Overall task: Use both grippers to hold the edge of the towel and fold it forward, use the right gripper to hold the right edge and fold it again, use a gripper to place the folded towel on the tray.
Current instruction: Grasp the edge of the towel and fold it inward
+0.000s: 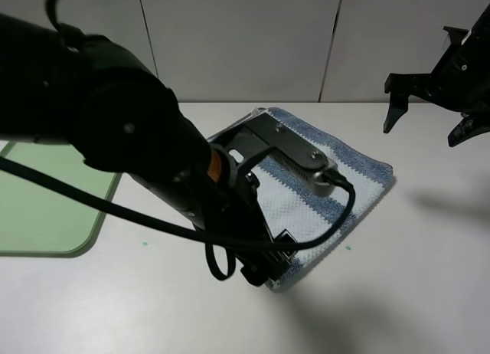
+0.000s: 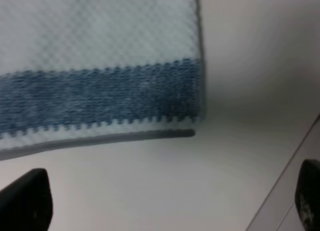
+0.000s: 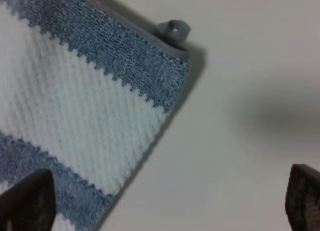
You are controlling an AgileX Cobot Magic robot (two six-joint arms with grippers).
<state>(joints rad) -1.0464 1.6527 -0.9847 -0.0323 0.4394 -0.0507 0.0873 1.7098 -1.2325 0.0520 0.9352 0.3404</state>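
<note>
**Figure. Left gripper at the near corner of the spread-out towel.**

*Risk.* The left gripper (image 2: 167, 200) stands over bare table (image 2: 235, 81), short of the cloth. Closing here would likely pinch nothing, and pushing forward with the tips low could shove the towel (image 1: 360, 178) and rumple it. At this corner the edge of the towel (image 2: 125, 136) is a narrow hem along the striped cloth. A shallow bite may therefore take the hem only, and the edge would fall free when lifted. The fold forward would make either fault worse.

*End effector.* The jaws of the left gripper are spread wide, one dark finger at each side of the wrist view. It holds nothing and touches nothing.

*Outward.* Just ahead of the fingertips runs the grey hem, then a slate-blue stripe and a white one. The towel appears to lie spread out flat, which suggests the folds are still to be done. The tray lies behind the left arm, well apart from the towel and not yet bearing it. Across the towel, the right gripper (image 3: 166, 198) hangs raised, fully spread and empty, looking down on another corner of the towel, the one with the small grey hang loop (image 3: 172, 30).
</note>
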